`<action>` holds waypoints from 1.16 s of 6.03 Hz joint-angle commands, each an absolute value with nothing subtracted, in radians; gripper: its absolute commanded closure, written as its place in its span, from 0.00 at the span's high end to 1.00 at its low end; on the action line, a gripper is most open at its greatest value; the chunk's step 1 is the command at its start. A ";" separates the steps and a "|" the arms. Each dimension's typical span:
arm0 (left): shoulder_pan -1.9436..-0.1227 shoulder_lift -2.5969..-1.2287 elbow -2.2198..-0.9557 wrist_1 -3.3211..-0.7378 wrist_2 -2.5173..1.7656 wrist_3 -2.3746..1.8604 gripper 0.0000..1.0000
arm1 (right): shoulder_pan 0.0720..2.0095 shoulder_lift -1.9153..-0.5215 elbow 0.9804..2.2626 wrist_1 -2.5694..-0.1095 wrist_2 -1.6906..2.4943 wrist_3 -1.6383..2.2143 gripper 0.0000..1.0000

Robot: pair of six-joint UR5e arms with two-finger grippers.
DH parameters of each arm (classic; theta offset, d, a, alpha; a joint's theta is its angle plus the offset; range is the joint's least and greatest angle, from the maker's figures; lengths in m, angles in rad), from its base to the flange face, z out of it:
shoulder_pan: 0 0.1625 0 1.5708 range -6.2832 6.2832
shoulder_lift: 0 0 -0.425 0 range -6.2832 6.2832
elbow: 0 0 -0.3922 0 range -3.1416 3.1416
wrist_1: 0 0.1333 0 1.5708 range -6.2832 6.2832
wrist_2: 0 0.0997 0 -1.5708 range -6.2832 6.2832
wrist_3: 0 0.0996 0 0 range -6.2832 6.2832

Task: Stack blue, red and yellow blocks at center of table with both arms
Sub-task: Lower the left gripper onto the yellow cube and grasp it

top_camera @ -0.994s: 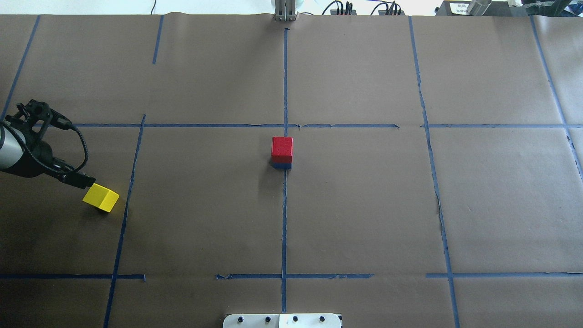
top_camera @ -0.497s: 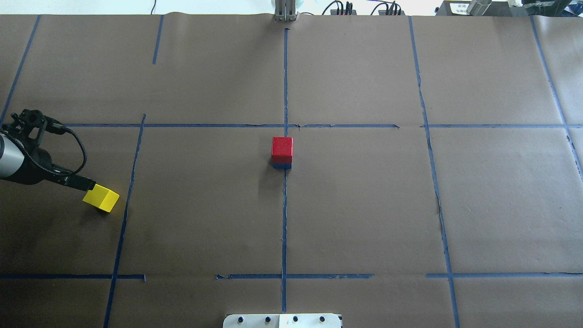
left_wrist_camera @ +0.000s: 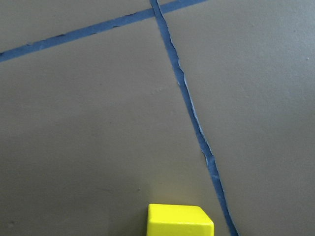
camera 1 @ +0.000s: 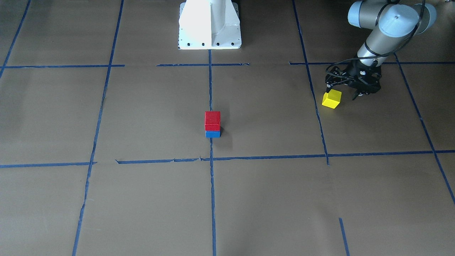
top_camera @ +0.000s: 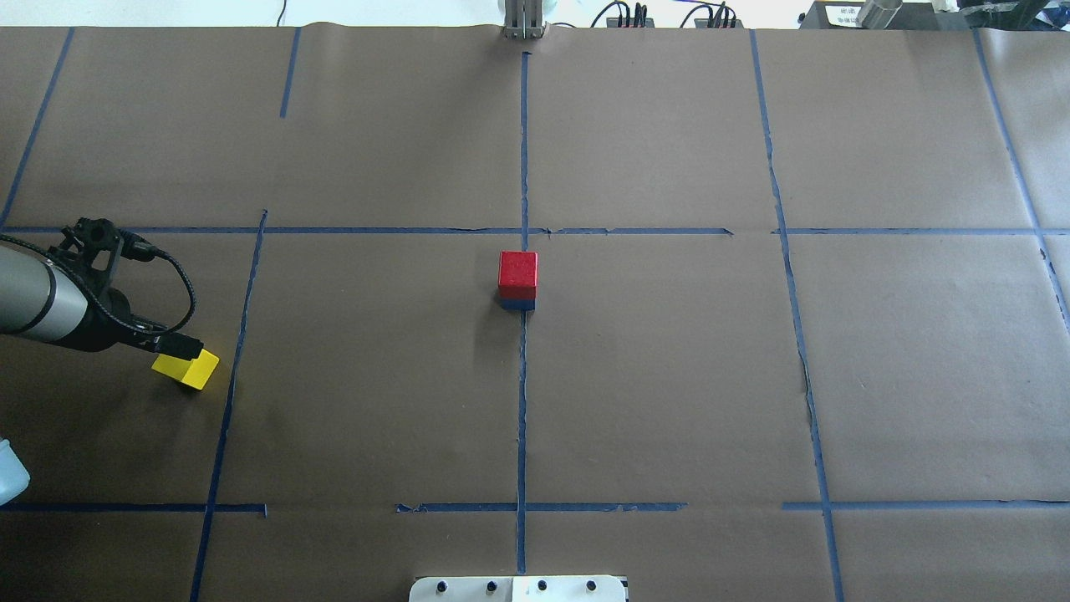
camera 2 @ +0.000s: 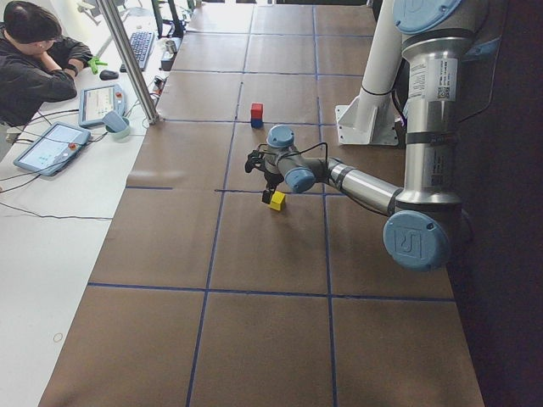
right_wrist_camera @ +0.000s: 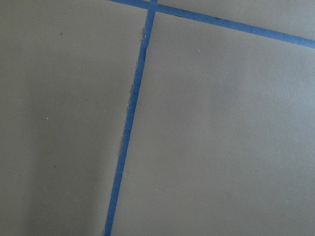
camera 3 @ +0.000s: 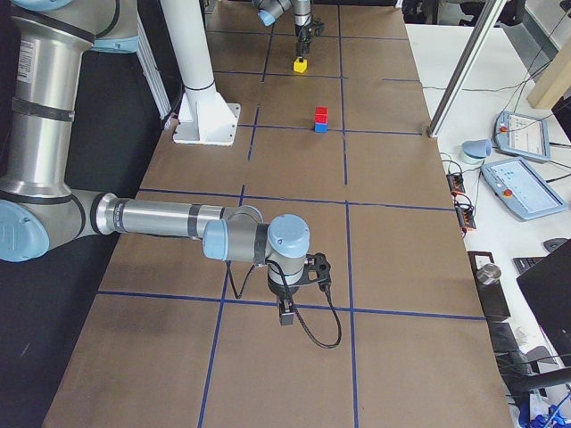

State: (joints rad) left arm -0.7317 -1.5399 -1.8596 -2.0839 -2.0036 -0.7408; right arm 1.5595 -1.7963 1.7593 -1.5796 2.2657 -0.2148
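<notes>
A red block (camera 1: 212, 121) sits on a blue block (camera 1: 212, 134) at the table's centre; the overhead view shows the red (top_camera: 518, 272) over the blue (top_camera: 517, 305). A yellow block (camera 1: 331, 99) lies alone on the table on my left side, partly covered by my wrist in the overhead view (top_camera: 194, 369). My left gripper (camera 1: 341, 91) is open and hangs just above the yellow block, not touching it. The left wrist view shows the block's top (left_wrist_camera: 179, 221) at its bottom edge. My right gripper (camera 3: 284, 312) shows only in the exterior right view, low over bare paper, and I cannot tell its state.
Brown paper with blue tape lines (top_camera: 522, 401) covers the table. The robot base (camera 1: 209, 25) stands at the near middle edge. An operator (camera 2: 34, 59) sits at a side desk with tablets (camera 2: 53, 146) and a metal pole (camera 2: 127, 59).
My left arm has lowered toward the yellow block, now covering part of it in the overhead view. The blocks have not moved.
</notes>
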 commanded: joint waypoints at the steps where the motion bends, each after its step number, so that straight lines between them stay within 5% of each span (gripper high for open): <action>1: -0.701 -1.555 -1.832 -2.083 -1.999 -0.742 1.00 | 1.560 -1.796 1.758 -1.578 2.266 -0.215 1.00; 4: -0.676 -1.572 -1.784 -2.083 -2.000 -0.736 0.99 | 1.560 -1.796 1.758 -1.578 2.266 -0.216 1.00; 5: -0.675 -1.575 -1.781 -2.080 -2.003 -0.736 0.48 | 1.560 -1.796 1.758 -1.578 2.266 -0.216 1.00; 6: -0.676 -1.580 -1.781 -2.079 -2.008 -0.736 0.09 | 1.560 -1.796 1.758 -1.578 2.266 -0.216 1.00; 7: -0.676 -1.580 -1.807 -2.074 -2.013 -0.738 0.05 | 1.560 -1.796 1.758 -1.578 2.266 -0.215 1.00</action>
